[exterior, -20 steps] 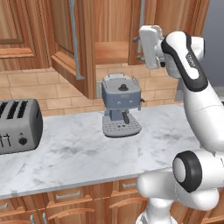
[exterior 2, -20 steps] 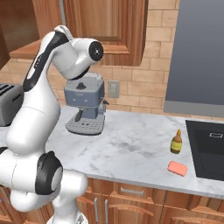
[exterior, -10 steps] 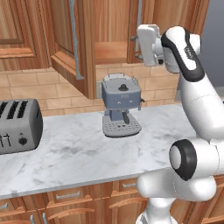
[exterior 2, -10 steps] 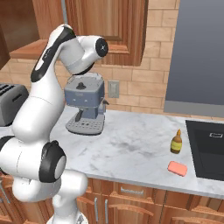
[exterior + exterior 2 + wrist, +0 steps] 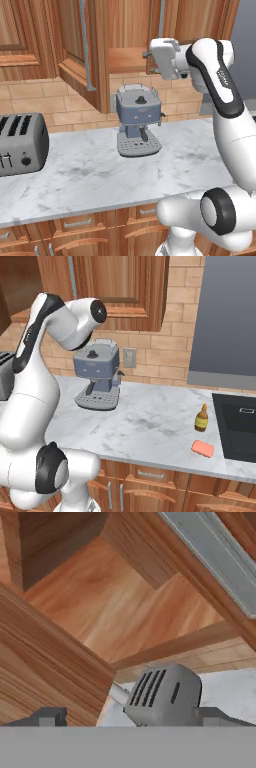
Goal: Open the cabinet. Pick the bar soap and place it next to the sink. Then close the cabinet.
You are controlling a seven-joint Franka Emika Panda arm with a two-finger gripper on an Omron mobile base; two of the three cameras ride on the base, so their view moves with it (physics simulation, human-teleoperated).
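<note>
One cabinet (image 5: 75, 55) door stands open. Bar soap (image 5: 203, 448) lies on the worktop (image 5: 150, 431) near the sink (image 5: 237, 426), so the raised tool (image 5: 152, 52) probably goes to close it; I cannot tell its opening.

Your arm rises tall, bends at the elbow and reaches sideways, wrist level. The claw (image 5: 149, 54) sits at its far end; you cannot tell its finger spread.
</note>
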